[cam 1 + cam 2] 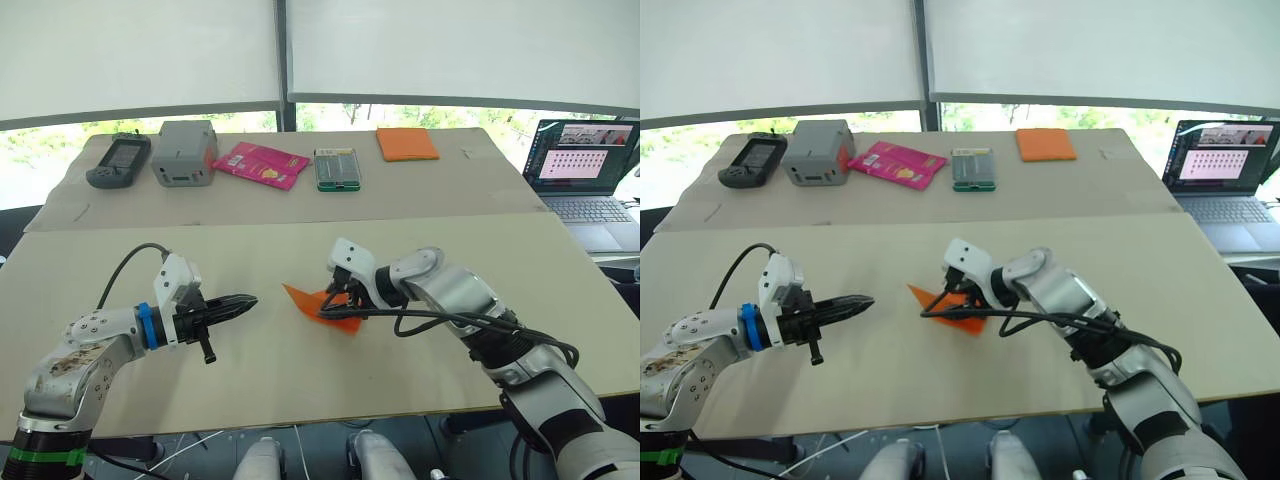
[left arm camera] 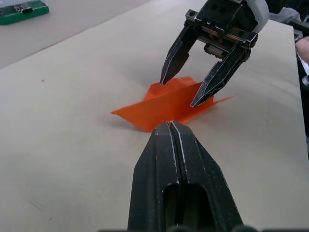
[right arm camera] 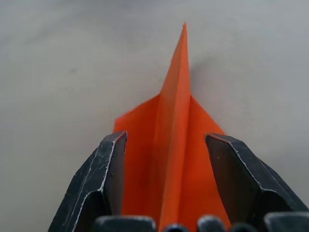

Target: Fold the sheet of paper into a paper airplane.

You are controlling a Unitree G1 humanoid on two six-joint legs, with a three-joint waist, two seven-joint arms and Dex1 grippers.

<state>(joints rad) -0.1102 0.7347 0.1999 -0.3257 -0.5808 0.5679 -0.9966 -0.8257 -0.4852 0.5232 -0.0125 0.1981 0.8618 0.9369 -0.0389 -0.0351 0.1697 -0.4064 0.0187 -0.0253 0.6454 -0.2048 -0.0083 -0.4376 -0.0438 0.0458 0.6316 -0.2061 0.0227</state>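
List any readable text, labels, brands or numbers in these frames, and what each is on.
None can be read.
Pink packet: yellow print, too small.
Laptop: screen content blurred.
Handheld device, grey box, green-edged case: no legible markings.
Paper airplane and orange pad: no print seen.

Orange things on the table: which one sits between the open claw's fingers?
The paper airplane, a creased pointed wedge on the near table, straddled by the right claw. The orange pad lies flat on the far table.
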